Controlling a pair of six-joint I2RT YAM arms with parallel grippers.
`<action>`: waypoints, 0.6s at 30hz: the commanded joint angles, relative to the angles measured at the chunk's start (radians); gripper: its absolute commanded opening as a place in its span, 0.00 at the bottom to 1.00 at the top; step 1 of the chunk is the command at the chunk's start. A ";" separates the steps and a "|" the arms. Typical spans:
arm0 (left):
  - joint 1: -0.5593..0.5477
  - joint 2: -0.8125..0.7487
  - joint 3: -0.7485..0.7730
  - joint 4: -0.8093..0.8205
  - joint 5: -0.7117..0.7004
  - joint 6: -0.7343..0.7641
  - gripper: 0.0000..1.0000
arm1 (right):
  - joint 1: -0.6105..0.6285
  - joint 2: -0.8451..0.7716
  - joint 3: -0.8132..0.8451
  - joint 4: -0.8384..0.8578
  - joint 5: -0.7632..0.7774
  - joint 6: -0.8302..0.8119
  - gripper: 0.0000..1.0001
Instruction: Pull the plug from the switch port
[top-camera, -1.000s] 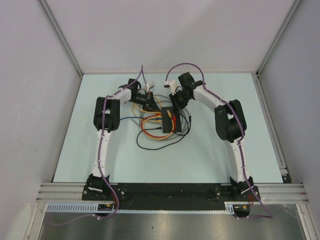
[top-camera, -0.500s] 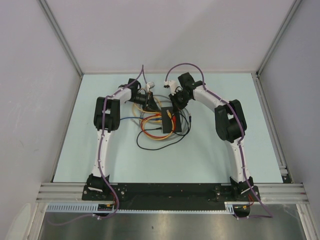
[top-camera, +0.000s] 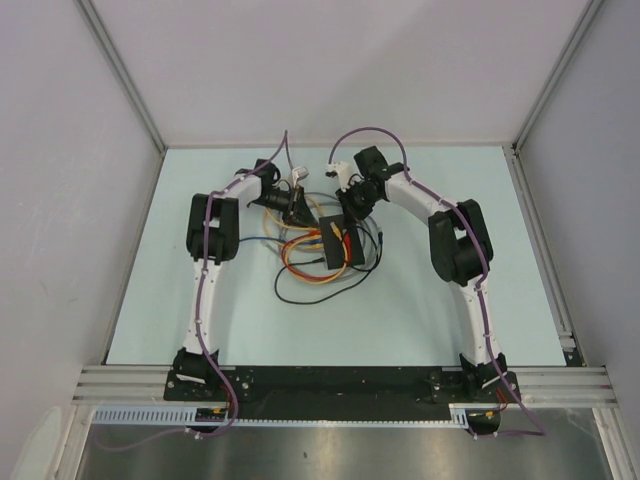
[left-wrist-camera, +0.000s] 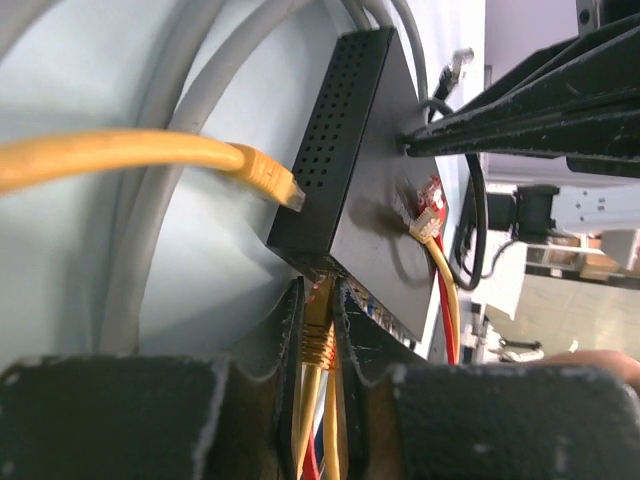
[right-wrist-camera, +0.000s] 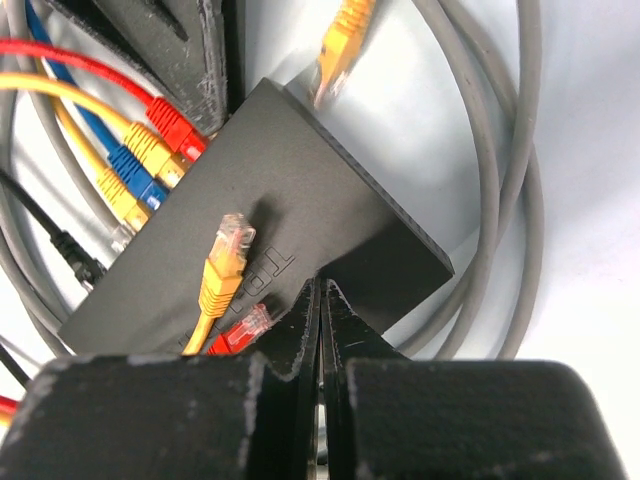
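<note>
Switch (left-wrist-camera: 372, 200) directly ahead of left gripper (left-wrist-camera: 318, 300), which pinches yellow plug (left-wrist-camera: 318, 342).

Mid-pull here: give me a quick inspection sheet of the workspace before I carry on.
surface: pale blue-green tabletop, flat.
job's things: flat black rectangular switch lying flat; ribbed yellow plug at its port edge, apparently not yet out.
clutter: nothing seen.
grippers: left gripper shut on that plug; right gripper shut, tips on the switch top.
cables: blue plug in another port; loose yellow plug and loose red plug lying on the switch; grey cables looped around it.
surroundings: plain pale walls; aluminium rail along the near edge.
</note>
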 joint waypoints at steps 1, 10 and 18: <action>-0.007 0.024 0.006 -0.232 -0.075 0.161 0.00 | 0.015 0.088 -0.071 -0.126 0.087 -0.025 0.00; -0.005 0.023 0.054 -0.221 -0.097 0.172 0.00 | 0.018 0.091 -0.073 -0.125 0.084 -0.029 0.00; -0.002 -0.015 -0.033 -0.160 -0.075 0.154 0.00 | 0.016 0.096 -0.071 -0.124 0.081 -0.025 0.00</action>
